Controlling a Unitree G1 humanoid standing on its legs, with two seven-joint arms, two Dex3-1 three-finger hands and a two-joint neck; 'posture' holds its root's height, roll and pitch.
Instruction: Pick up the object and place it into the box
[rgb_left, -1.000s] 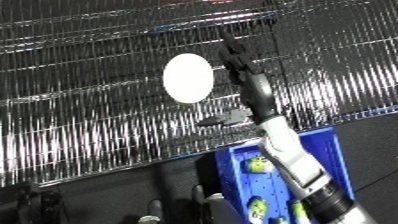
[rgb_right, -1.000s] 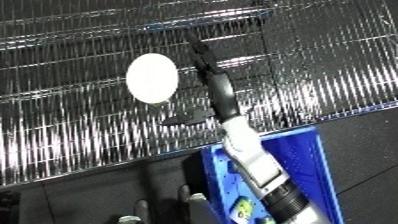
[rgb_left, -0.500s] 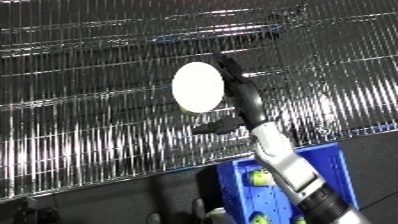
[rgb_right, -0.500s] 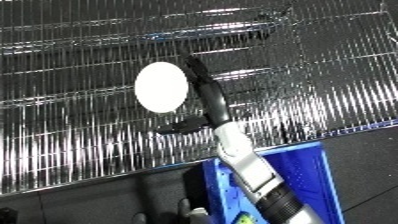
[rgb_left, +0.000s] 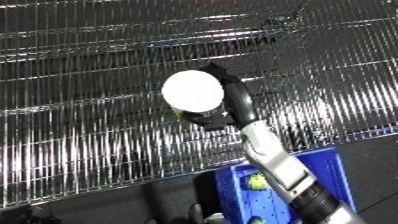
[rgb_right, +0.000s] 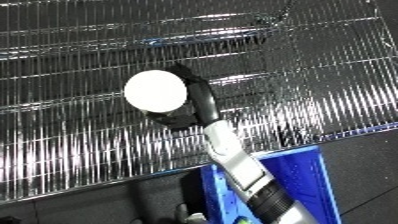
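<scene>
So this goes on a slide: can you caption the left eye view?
Right hand closes round a white disc at the wire shelf, above the blue bin.

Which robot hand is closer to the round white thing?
The right hand. It is right up against the round white object, with its fingers behind and under it, over the wire shelf. The left hand shows in neither view.

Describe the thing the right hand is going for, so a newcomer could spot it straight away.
Start at the wire rack that fills most of the view, above the blue bin. Follow the forearm up from the bin to the right hand; the white disc sits just left of its fingers. It is the only round, plain white thing against the shiny wires.
</scene>
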